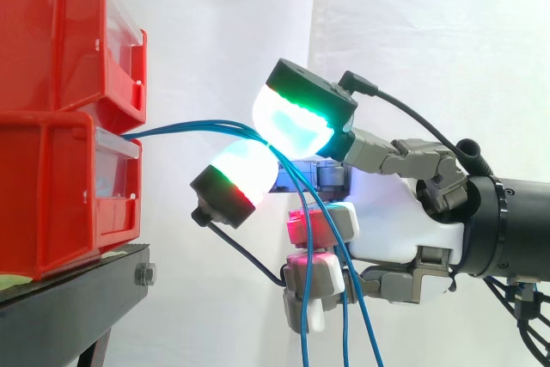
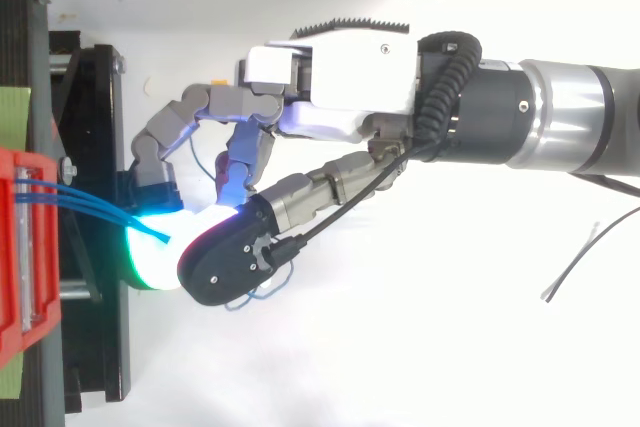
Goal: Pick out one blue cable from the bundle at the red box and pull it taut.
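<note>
Robot hand: your robot hand (image 1: 391,217) reaches in level, and its fingers are clamped on the blue cables (image 1: 172,130).
Pinch: look at the fingertips farthest from the wrist. An upper pad (image 1: 296,118) glowing cyan and green meets a lower one glowing white and red, and the strands pass between them.
Other fingers: they curl in under the palm and glow magenta-red, with the hanging strands running just in front of them.
Strands in the pinch: several go in together. You cannot tell from either view how many are really caught.
Cables beyond the fingertips: they run on away from the palm in a shallow arch, slightly bowed rather than straight. In the top view they fan apart (image 2: 95,205) as they leave the pads.
Cables below the hand: on the wrist side of the pinch they drop past the palm and leave the bottom edge of the side view.
Lower red bin: the lower red bin (image 1: 51,204) stands well out past the fingertips, and the strands leave at its top front edge.
Upper red bin: the upper red bin (image 1: 60,40) is stacked on the lower one, above fingertip height.
Black stand: the black stand (image 1: 77,298) carries both bins, lower than the hand.
White curtain: the white curtain (image 1: 430,40) hangs behind the hand.
</note>
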